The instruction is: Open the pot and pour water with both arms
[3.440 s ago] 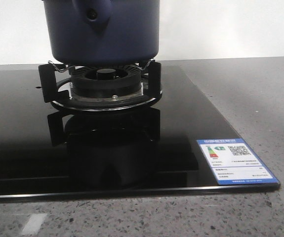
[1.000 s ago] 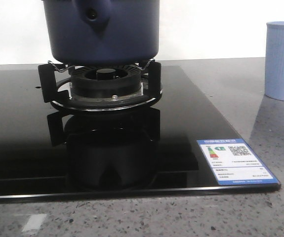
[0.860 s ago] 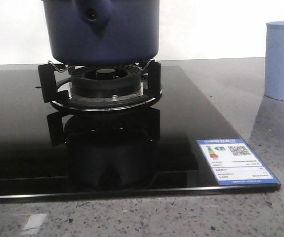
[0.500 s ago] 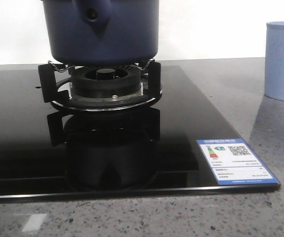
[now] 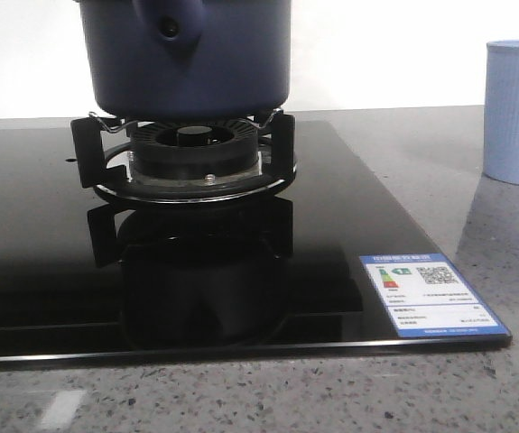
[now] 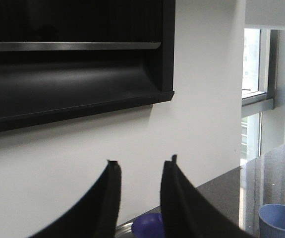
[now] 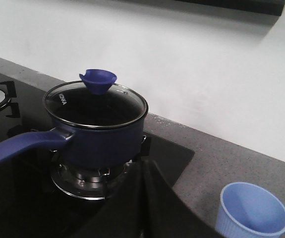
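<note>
Pot (image 5: 187, 59), dark navy, sits on the burner grate (image 5: 182, 153) of the black glass hob (image 5: 51, 271), on the left and middle of the front view, with its handle stub pointing toward the camera. From my right wrist camera I see that the glass lid (image 7: 95, 103) is on the pot, with a blue knob (image 7: 98, 81) on top, and the long handle (image 7: 21, 145) reaches out to one side. The cup was away earlier and is back now, so I judge the opening step is already done.

Further to the right, the pale-blue ribbed cup (image 5: 516, 113) stands on the grey stone counter (image 5: 476, 198), well apart from the hob edge.

My left gripper (image 6: 140, 198) hangs high, looking at the wall and a dark cabinet (image 6: 73, 59); its two fingers stand a little apart with nothing between them. My right gripper (image 7: 141, 208) is low and near the pot, and its fingers are pressed together, holding nothing.

What can go wrong: the lid knob is small and funnel-shaped, so a grasp that is off centre could slip and drop the glass lid. Also, if I lift the pot by the long handle only, the weight may tilt it and spill water before it reaches the cup. The cup is light, so a bump could knock it over.
</note>
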`<state>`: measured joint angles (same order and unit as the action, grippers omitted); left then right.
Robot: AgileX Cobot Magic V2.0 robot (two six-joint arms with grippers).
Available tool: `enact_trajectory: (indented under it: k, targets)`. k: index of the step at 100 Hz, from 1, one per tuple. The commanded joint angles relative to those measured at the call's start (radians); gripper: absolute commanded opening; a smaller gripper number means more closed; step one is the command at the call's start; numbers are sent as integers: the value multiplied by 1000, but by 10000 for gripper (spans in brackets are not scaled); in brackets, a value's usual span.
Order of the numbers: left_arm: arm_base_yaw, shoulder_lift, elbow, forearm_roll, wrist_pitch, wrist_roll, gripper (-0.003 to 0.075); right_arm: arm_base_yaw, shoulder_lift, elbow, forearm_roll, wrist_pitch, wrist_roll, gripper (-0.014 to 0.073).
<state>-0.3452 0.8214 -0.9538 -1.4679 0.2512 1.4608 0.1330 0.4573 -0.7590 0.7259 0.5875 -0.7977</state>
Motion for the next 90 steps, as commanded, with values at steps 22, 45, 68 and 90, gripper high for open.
enact_trajectory:
  k: [22,45,68,90]
  targets:
    - [-4,-390,407,0,-123,-11,-19,2,-232,256,23,-226,-23,-64]
    - [-4,-501,566,-2,-123,-11,-19,2,-331,327,53,-207,-23,-64]
    - [-4,-506,592,-2,-94,-11,-19,2,-331,327,53,-206,-23,-64]
    - [-4,-506,592,-2,-94,-11,-19,2,-331,327,53,-206,-23,-64]
